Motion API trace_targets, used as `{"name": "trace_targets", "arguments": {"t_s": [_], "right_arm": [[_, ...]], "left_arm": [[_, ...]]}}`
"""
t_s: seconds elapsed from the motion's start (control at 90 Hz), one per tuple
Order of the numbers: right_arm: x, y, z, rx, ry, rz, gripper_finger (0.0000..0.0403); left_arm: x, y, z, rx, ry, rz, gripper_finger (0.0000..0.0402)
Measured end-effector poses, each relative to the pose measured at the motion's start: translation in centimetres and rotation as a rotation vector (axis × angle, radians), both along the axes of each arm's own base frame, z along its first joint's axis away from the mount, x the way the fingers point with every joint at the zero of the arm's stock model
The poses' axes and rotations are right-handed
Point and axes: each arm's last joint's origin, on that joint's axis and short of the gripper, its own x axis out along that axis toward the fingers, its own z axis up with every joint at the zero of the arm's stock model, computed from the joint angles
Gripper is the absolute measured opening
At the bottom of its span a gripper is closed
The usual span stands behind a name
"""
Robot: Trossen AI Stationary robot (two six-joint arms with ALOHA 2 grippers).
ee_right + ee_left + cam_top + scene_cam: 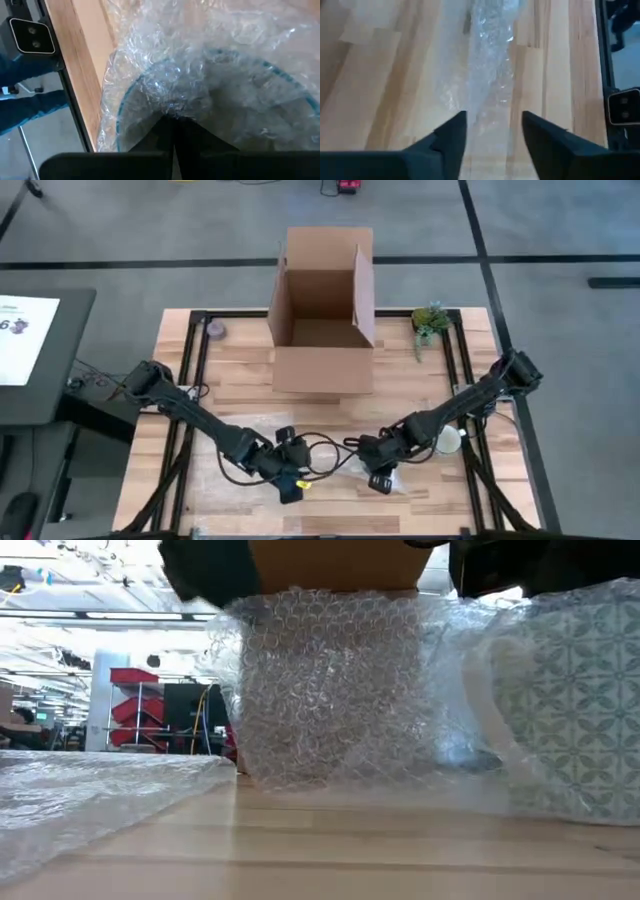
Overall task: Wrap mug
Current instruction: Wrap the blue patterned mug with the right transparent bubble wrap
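A mug [575,710] with a green pattern lies at the table's near edge. Clear bubble wrap [330,690] covers it; its rim [125,95] shows through the wrap in the right wrist view. More wrap spreads flat toward the left [330,472]. My right gripper [380,480] is shut on the wrap over the mug's mouth. My left gripper [492,130] stands open just above the table to the left of the mug, a strip of wrap [490,60] lying ahead of its fingers, which touch nothing that I can see. My right gripper pinches a gathered bunch of bubble wrap [171,111] between its two shut fingers, right over the mug's open mouth. The wrap is crumpled into folds there, so several layers are caught. The mug stays down on the table under the wrap.
An open cardboard box [322,310] stands at the middle far side. A small plant [430,323] sits to its right and a grey roll [214,330] to its left. A white round object [448,442] lies by the right rail. Black frame rails [470,380] run along both table sides.
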Motion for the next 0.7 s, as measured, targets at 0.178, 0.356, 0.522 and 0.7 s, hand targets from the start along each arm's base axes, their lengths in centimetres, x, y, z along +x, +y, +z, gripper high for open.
{"name": "trace_targets", "arguments": {"t_s": [0.178,0.356,0.522,0.7], "right_arm": [[0.0,0.0,0.0,0.005,0.005,-0.013,0.0000],[0.0,0.0,0.0,0.007,0.006,-0.015,0.0000],[0.0,0.0,0.0,0.022,0.026,-0.060,0.0000],[0.4,0.0,0.8,0.052,0.027,-0.119,0.0000]], "left_arm": [[-0.4,1.7,-3.2,-0.037,-0.009,0.062,0.0163],[-0.2,2.2,-3.5,-0.056,-0.015,0.103,0.0037],[0.7,1.7,-1.3,-0.021,-0.059,0.079,0.0004],[1.1,0.6,2.5,0.109,-0.086,0.046,0.0000]]}}
